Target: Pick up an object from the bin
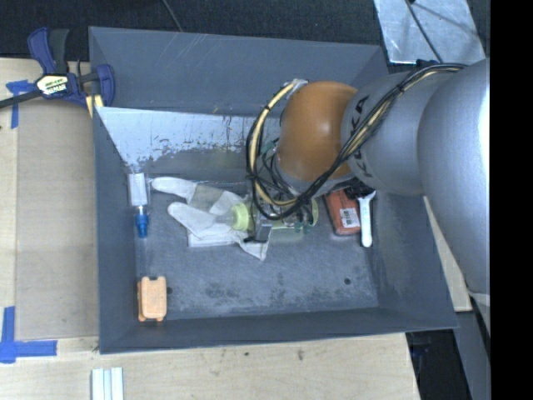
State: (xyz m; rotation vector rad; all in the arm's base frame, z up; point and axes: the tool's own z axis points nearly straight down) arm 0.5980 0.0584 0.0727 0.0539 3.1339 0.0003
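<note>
My gripper point(278, 224) reaches down in the middle of the bin, mostly hidden under the arm's orange cover. Its lower end sits right at a small pale green round piece point(241, 217), which is the cap end of a clear plastic bottle lying on a white glove. Whether anything is gripped is hidden. Just right of the gripper lies a flat red packet point(340, 212) with a white pen-like stick point(366, 222) beside it.
A clear tube with a blue tip point(139, 202) lies along the left wall. In the front left corner sits an orange block point(152, 298). The arm and its cables cover the bin's right back part.
</note>
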